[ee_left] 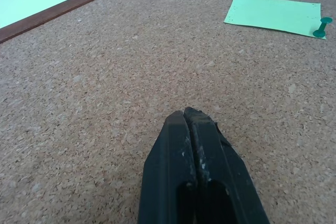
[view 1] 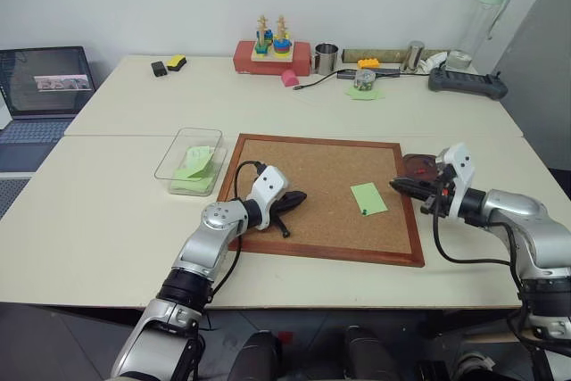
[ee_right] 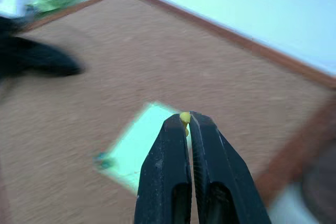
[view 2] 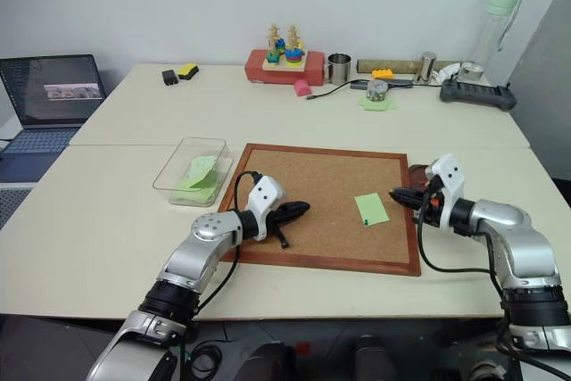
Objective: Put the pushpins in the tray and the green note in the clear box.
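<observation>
The green note (view 1: pixel 368 198) lies flat on the corkboard's right part, and a green pushpin (view 1: pixel 364 212) stands at its near corner. My right gripper (view 1: pixel 395 184) hovers over the board's right edge, just above the note (ee_right: pixel 137 148). It is shut on a tiny yellow pushpin (ee_right: pixel 185 117) at its tips. The dark reddish-brown tray (view 1: pixel 417 165) sits just past the board's right frame, partly hidden behind that gripper. Near the board's left part, my left gripper (view 1: pixel 302 196) rests shut and holds nothing. The clear box (view 1: pixel 189 161) stands left of the board with light green paper inside.
The wooden-framed corkboard (view 1: pixel 312 176) takes up the table's middle. Along the far edge stand a red block with a stacking toy (view 1: pixel 272 55), a metal cup (view 1: pixel 326 58), a small jar on green paper (view 1: pixel 363 79) and a power strip (view 1: pixel 467 84). A laptop (view 1: pixel 45 82) is at far left.
</observation>
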